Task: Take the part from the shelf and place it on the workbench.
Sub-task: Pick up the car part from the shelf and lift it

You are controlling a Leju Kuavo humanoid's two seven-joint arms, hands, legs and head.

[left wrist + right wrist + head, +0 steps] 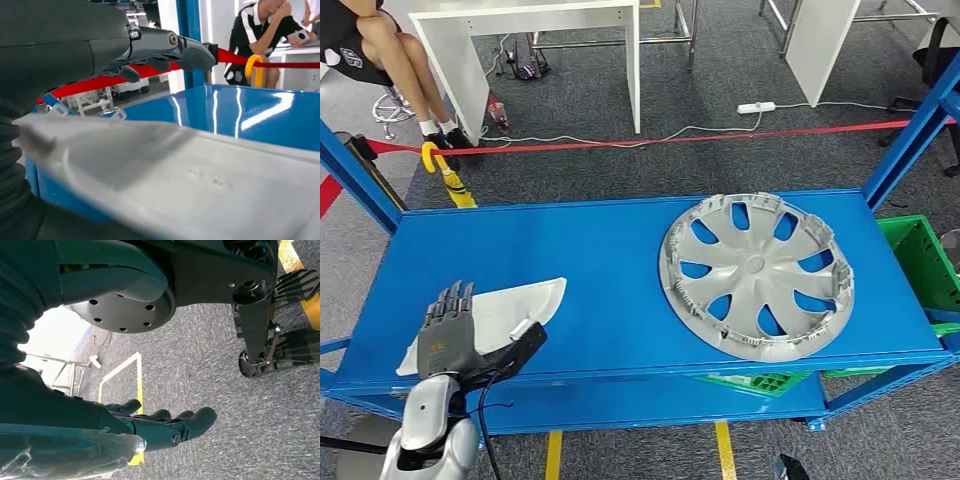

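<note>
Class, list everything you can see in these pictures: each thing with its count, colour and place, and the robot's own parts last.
Shelf: one, blue, across the middle of the head view.
Wheel cover: one, silver-grey, lying flat on the shelf's right half.
White part: one, white, on the shelf's near left edge.
Crates: at least two, green, right of the shelf and under its top.
Barrier tape: one, red, above the floor behind the shelf.
Tables: two, white, beyond the tape.
Power strip: one, white, on the floor.
Persons: two, one seated, far left, the other partly in view at the left wrist view's right edge.
Left robot hand: grey, over the white part.
Right robot hand: dark, hanging above the floor.
</note>
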